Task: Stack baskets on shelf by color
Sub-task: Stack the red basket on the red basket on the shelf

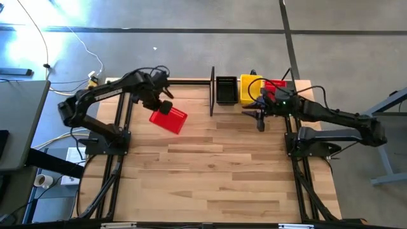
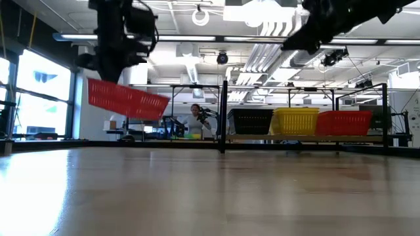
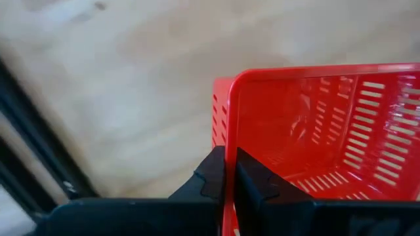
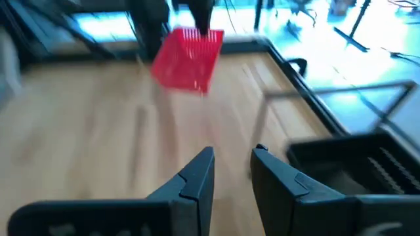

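Observation:
A red mesh basket (image 1: 169,119) hangs in the air over the table's far left part, carried by my left gripper (image 1: 164,107); it also shows in the low view (image 2: 126,99) and the right wrist view (image 4: 188,58). On the shelf (image 1: 212,91) at the far edge stand a black basket (image 1: 226,90), a yellow basket (image 1: 248,90) and a red basket (image 2: 344,122) side by side. My right gripper (image 4: 233,172) hovers in front of the shelf, open a little, holding nothing. My left gripper pinches the red basket's end wall at its rim (image 3: 230,141), one finger (image 3: 213,177) outside and one inside the basket. The fingers come from above. The basket is lifted clear of the table and hangs tilted below the gripper.
The shelf's black posts (image 2: 223,115) rise at the far edge. Black frame rails (image 1: 121,127) run along the table's left and right sides. A person (image 2: 195,121) is in the room beyond. Bare wood (image 1: 210,172) spreads over the near half.

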You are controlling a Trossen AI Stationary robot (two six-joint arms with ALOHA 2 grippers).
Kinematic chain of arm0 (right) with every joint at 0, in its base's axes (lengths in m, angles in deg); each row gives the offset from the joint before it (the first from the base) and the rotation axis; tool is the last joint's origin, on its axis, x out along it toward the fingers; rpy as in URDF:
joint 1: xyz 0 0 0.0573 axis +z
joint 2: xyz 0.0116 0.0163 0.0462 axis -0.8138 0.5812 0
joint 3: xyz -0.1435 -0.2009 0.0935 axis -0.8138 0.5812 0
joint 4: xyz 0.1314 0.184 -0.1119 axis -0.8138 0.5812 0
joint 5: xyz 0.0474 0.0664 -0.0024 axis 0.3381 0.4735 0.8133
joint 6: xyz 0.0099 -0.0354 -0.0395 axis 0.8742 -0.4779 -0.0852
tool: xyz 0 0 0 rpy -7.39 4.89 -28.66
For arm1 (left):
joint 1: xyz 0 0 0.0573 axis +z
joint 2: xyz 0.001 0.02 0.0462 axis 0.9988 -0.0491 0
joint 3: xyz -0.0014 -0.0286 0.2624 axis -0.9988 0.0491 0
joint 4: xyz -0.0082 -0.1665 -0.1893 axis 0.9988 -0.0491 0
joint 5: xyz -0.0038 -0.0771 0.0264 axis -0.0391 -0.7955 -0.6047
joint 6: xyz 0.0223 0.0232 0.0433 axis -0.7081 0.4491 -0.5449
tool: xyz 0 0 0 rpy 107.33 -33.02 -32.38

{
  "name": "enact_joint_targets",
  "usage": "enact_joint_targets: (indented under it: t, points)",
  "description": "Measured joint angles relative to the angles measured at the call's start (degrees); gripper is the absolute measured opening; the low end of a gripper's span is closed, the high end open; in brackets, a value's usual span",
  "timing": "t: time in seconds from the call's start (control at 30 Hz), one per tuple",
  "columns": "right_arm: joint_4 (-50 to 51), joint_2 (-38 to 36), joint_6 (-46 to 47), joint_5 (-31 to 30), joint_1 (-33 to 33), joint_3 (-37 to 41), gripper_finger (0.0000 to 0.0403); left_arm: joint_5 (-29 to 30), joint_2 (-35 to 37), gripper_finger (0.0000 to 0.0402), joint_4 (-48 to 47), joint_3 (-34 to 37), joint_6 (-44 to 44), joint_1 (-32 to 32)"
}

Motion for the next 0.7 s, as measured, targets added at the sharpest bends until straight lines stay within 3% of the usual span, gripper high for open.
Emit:
enact_joint_targets:
  t: [0.4, 0.7]
  points:
    - [-13.72, 0.0, 19.35, -0.47, 11.81, 0.0, 0.0085, -2.74, 3.29, 0.0003, 3.2, 0.0, 13.34, -25.66]
    - [-19.51, 0.94, 24.83, -3.34, 22.27, 0.0, 0.0085, -4.83, 1.78, 0.0003, 12.88, 0.07, 21.34, -36.87]
